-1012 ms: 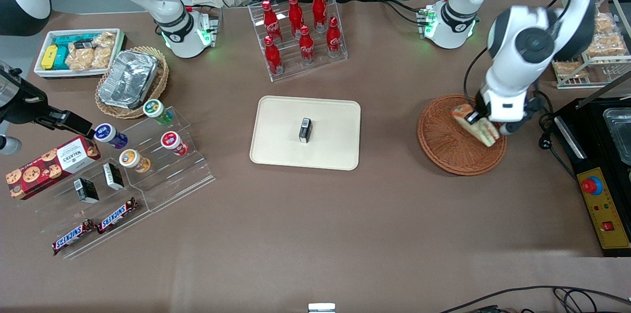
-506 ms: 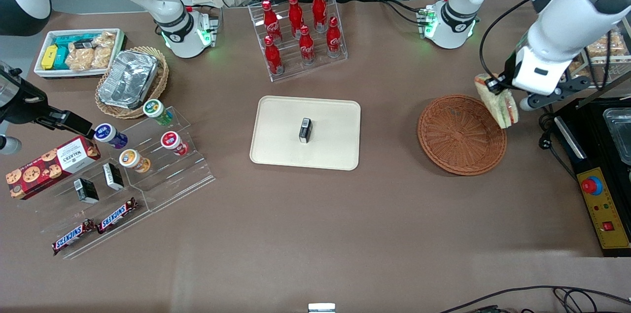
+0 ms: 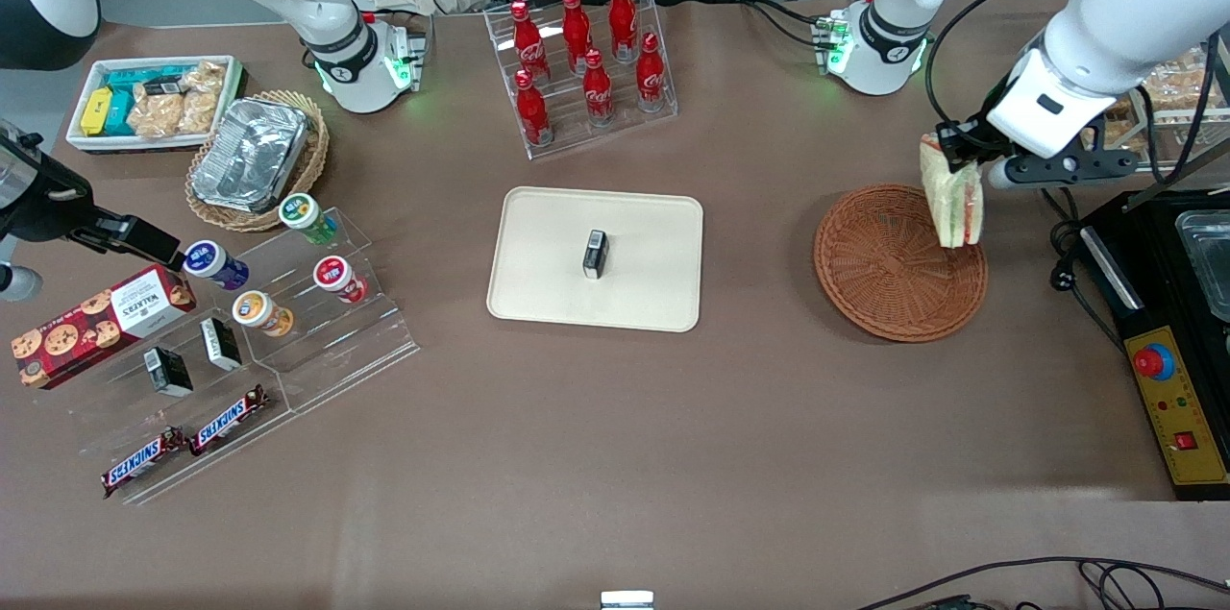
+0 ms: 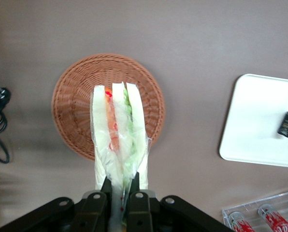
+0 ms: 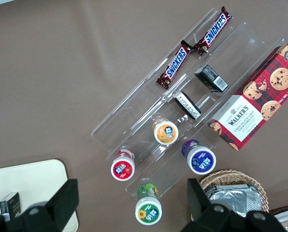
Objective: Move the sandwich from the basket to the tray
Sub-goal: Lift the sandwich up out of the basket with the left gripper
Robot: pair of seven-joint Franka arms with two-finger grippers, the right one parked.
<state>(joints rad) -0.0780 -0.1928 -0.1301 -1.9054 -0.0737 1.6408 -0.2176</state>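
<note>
So I had the gripper (image 3: 951,158) clamped on one end of the sandwich (image 3: 951,199), which hung above the wicker basket (image 3: 889,279), well apart from the tray (image 3: 538,245); looked light, soft and squashy in its plastic wrap (image 4: 116,180); I'd pinch the bread faces gently, not the filling edge.

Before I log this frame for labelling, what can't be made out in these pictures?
- Front view: the gripper above the basket; the sandwich it holds covers its fingertips.
- Left wrist view: the tray is cut off by the picture's edge.
- The small black box on the tray: label too small to read.
</note>
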